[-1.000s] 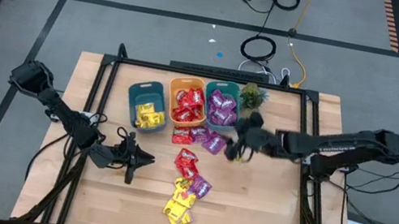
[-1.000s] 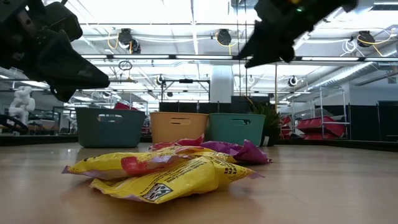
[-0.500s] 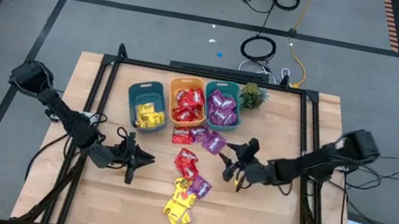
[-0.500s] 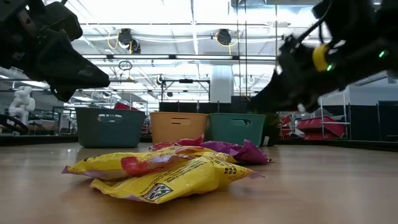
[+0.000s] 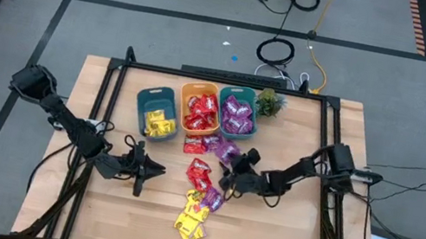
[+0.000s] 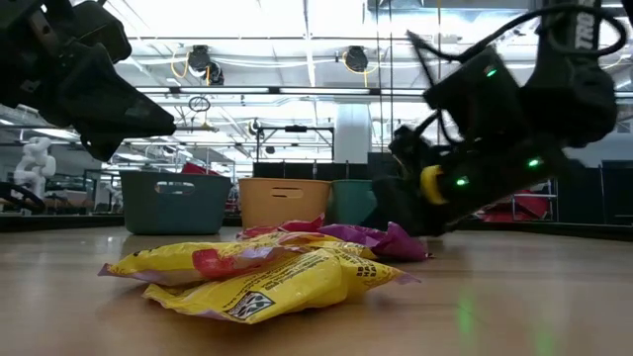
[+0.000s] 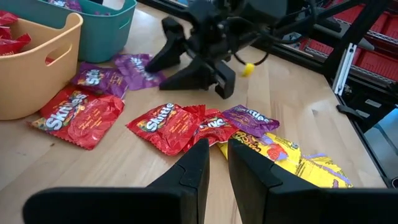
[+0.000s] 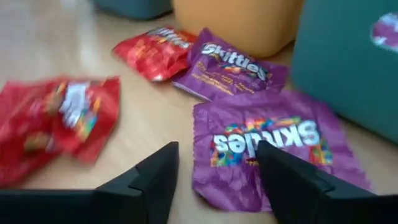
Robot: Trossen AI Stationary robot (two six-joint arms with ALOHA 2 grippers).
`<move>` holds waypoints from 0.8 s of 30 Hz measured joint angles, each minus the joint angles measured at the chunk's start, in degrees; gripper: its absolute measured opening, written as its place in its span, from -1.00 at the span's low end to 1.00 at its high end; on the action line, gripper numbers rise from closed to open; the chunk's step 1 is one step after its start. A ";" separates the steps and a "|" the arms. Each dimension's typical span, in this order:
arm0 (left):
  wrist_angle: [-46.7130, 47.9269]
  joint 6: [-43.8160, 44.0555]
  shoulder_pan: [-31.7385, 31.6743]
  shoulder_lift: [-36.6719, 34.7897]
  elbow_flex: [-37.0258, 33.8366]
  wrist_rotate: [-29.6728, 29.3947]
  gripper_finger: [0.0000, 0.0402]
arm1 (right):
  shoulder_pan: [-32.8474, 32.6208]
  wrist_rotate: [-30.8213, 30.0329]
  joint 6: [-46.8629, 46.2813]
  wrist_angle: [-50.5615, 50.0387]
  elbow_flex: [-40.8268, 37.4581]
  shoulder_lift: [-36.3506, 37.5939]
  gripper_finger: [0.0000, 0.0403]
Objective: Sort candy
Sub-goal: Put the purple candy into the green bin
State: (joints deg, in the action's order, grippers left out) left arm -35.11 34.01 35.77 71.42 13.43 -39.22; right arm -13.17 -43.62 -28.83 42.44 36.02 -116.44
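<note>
right wrist view puts our right gripper (image 8: pixel 214 180) low over the table with its fingers (image 8: pixel 149 180) spread wide, and nothing between them yet. just ahead lies a purple candy packet (image 8: pixel 273 146), flat on the wood, touching a second purple packet (image 8: pixel 233 65) that rests against the foot of the orange bin (image 8: pixel 239 22). a red packet (image 8: pixel 62 121) lies off to one side.

from the high view, the right gripper (image 5: pixel 229 178) sits near the loose candy (image 5: pixel 207 180) strewn in front of the three bins, with more red, purple and yellow packets running down toward the table's near edge. our left gripper (image 5: pixel 143 167) waits beside that pile, its fingers nearly together and empty.

we judge these packets light, thin and crinkly, with a slick foil skin that slides on the wood. lying flat, they give little to bite on, so we would press down and pinch across a raised edge or the puffed middle of the nearest purple one, taking care not to catch its neighbour. it belongs in the teal bin (image 5: pixel 237 111) holding purple.
</note>
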 joint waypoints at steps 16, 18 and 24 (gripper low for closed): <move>0.03 0.03 0.00 0.00 0.00 0.00 -0.66 | -5.43 10.85 -7.00 -17.64 -0.19 15.40 -0.99; 0.16 0.05 0.00 0.00 0.00 0.00 -0.66 | -5.84 9.96 -7.05 -20.02 -0.08 21.32 -1.00; 0.04 -0.08 0.00 0.00 0.00 0.00 -0.66 | -3.50 6.57 4.09 -18.76 0.05 34.62 -1.00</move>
State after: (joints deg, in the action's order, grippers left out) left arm -35.07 33.93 35.77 71.41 13.43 -39.22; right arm -16.67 -37.05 -24.74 23.68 36.07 -81.83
